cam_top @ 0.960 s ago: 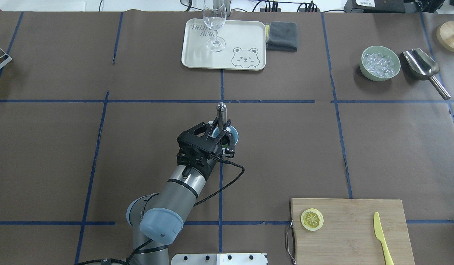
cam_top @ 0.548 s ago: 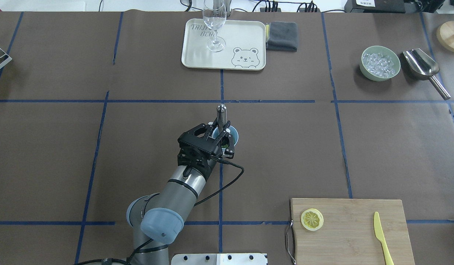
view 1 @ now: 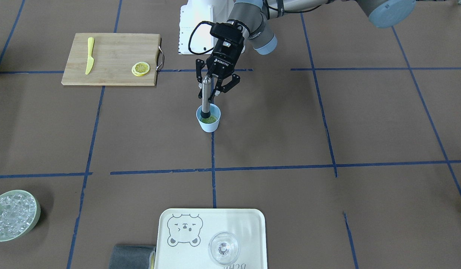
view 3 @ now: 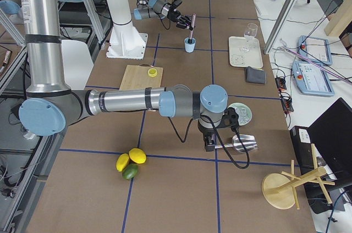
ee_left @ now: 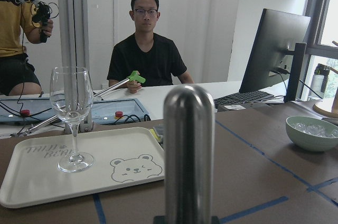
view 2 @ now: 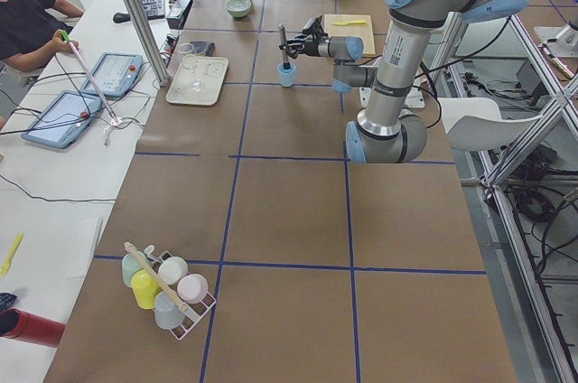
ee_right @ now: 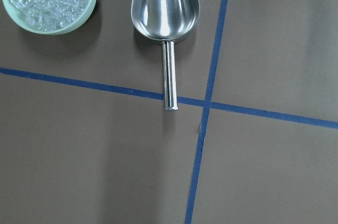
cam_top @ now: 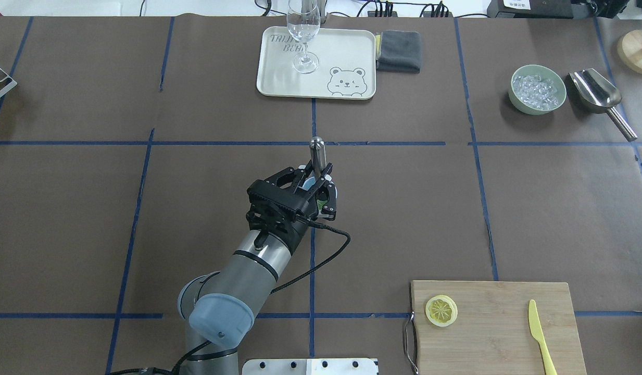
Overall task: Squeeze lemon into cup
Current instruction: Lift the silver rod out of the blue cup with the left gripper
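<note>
Your lemon slice [view 1: 210, 120] shows as a yellow-green patch at the bottom of the light-blue cup [view 1: 208, 126], mid-tabletop [view 1: 327, 123], with a steel pestle [view 1: 205, 93] standing in it. The left tool [view 1: 210, 94] is clamped on that pestle. A second slice [view 1: 140, 68] sits on the cutting board [view 1: 110, 56]. The right tool [view 3: 208, 144] hangs by the scoop [view 3: 243, 144], and it is fully open.

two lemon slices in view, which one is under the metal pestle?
The slice inside the blue cup, greenish-yellow at its bottom, with the metal pestle tip right over it. The other slice lies uncovered on the wooden board.
</note>
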You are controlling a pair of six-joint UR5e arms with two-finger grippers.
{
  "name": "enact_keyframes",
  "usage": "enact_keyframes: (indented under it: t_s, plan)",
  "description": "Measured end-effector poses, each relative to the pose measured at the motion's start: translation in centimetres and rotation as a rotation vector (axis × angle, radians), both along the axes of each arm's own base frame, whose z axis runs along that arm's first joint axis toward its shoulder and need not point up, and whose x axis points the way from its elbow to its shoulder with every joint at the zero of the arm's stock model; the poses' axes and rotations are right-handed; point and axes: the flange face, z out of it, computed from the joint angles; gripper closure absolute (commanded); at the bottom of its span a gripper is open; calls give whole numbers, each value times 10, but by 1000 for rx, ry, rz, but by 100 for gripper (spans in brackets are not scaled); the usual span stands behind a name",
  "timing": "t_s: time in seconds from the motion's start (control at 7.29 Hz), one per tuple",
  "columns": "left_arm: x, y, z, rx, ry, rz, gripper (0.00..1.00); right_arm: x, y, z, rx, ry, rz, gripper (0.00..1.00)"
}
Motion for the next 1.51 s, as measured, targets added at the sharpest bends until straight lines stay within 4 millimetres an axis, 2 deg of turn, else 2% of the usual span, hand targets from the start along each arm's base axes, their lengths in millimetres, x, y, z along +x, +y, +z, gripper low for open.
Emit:
enact_keyframes:
  t_s: [0.27, 0.41, 0.55, 0.82, 0.96, 1.1, 1.51]
  plan:
    - [-39, -2, -29, 69, 4, -17, 100, 0, -4, -6, 11, 1, 1, 0]
    - [-60, -11, -40, 102, 13, -11, 100, 0, -5, -9, 17, 1, 1, 0]
    - [-81, -26, -38, 130, 4, 9, 100, 0, -6, -13, 24, 2, 2, 0]
    - [-119, -48, 3, 155, -63, 73, 100, 0, -6, -17, 32, 2, 2, 0]
    - [-134, -52, 21, 155, -90, 114, 100, 0, -5, -17, 32, 3, 2, 0]
    - [-148, -54, 31, 144, -106, 156, 100, 0, -5, -17, 32, 3, 2, 0]
    - [-186, -60, 13, 36, -179, 284, 100, 0, -3, -17, 32, 3, 2, 0]
